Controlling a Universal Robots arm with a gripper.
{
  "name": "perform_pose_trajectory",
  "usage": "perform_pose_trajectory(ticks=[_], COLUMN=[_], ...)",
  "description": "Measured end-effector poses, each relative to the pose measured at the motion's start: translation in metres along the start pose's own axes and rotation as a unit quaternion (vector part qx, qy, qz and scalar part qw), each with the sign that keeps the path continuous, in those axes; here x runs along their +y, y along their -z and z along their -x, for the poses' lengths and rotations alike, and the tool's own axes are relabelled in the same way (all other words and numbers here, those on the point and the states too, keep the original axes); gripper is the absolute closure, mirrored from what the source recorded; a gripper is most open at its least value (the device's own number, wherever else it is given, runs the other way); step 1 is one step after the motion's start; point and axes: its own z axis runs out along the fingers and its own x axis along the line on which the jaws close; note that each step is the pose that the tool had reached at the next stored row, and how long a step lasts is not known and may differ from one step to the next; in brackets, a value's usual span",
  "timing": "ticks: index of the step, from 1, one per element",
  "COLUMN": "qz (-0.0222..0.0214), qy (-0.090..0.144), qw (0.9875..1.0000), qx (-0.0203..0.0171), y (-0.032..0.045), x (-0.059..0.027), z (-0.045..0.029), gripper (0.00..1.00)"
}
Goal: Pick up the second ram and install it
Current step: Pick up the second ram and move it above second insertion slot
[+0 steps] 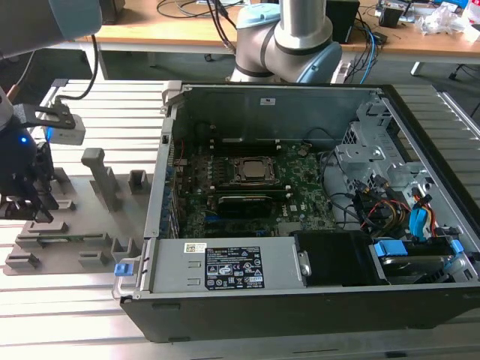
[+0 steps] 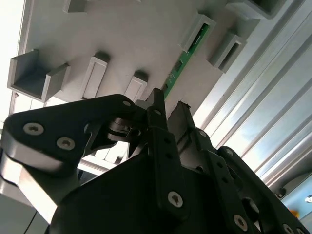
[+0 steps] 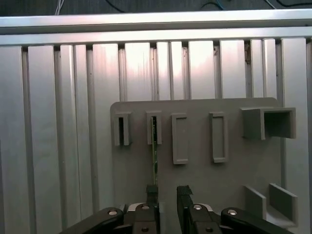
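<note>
Right up against the lens in both wrist views, the black gripper (image 3: 167, 191) (image 2: 169, 105), and its jaws stand apart with a clear gap and nothing caught between them. It hangs low over a grey holder plate (image 3: 234, 185) (image 2: 122, 39) studded with raised rectangular pockets. And there's the second ram (image 3: 155, 151) (image 2: 184, 58), the thin green stick, standing on edge on that plate. Its far end is tucked into one of the pockets and its near end runs right up to the tip of one jaw. So the stick lines up with that jaw rather than with the gap. Whether jaw and stick touch, I can't tell.

Out to the exterior view now: the gripper (image 1: 30, 206) is over at the exterior view's left, down over the same holder plate (image 1: 75, 217), which lies flat on the ribbed aluminium table (image 1: 75, 315). Well apart from it, toward the exterior view's right, the computer case (image 1: 300, 300) lies open on the table. Inside it, the green motherboard (image 1: 300, 187) faces up, with the CPU socket (image 1: 255, 171) near the middle. Behind the case rises the arm's base (image 1: 289, 45). The ram sits in the holder, not in the case.
</note>
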Motion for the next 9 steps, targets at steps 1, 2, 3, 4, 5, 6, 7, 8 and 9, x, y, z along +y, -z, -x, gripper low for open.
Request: perform_pose_trajectory(ticks=[1,2,3,4,5,6,7,8,9], qz=[0.0001,0.0001,0.0,-0.0001,0.0,0.0,-0.0001,-0.0001,0.0], qy=[0.0,0.0,0.0,0.001,0.0,0.0,0.0,0.0,0.0], qw=[1.0,1.0,1.0,1.0,1.0,1.0,1.0,1.0,1.0], qx=[0.0001,0.0001,0.0,-0.0001,-0.0001,0.0,-0.0001,-0.0001,0.0], y=[-0.0001,-0.0004,-0.0008,-0.0015,-0.0022,-0.0028,-0.0035,-0.0039,-0.0048], x=[0.0,0.0,0.0,0.0,0.0,0.0,0.0,0.0,0.0], z=[-0.0001,-0.0001,-0.0001,-0.0002,-0.0003,-0.0003,-0.0004,-0.0005,-0.0006], gripper=[0.7,0.7,0.7,0.7,0.7,0.7,0.7,0.7,0.7])
